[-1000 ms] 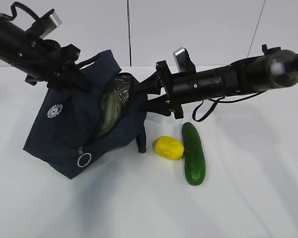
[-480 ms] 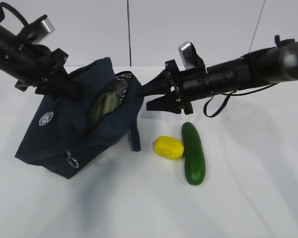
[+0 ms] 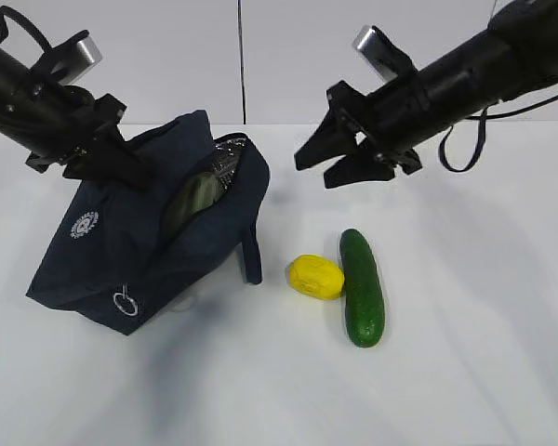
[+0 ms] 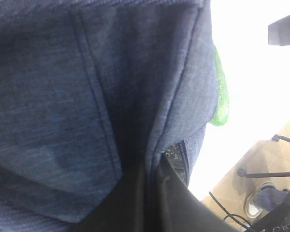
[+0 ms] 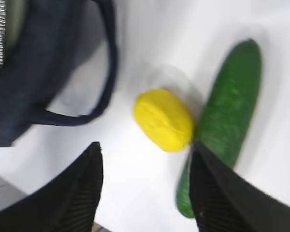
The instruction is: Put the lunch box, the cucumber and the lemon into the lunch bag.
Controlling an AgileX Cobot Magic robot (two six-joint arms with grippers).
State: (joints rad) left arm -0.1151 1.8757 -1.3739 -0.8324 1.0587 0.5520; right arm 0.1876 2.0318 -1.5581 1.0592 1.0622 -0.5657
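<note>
White table [image 3: 465, 372]: lunch bag [image 3: 121, 251] hides most of the lunch box [image 3: 197, 195].

This is looking like a robot lab or test bench: two black arms [image 3: 465, 70] are working over a bare white table [image 3: 465, 372] against plain white wall panels [image 3: 353, 46], and cables and a wheeled stand base [image 4: 261, 174] are showing on the tan floor [image 4: 232, 193] beyond.

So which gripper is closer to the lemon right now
Right. The right gripper hangs open in the air above the lemon, empty. The left gripper is far off, shut on the lunch bag.
</note>
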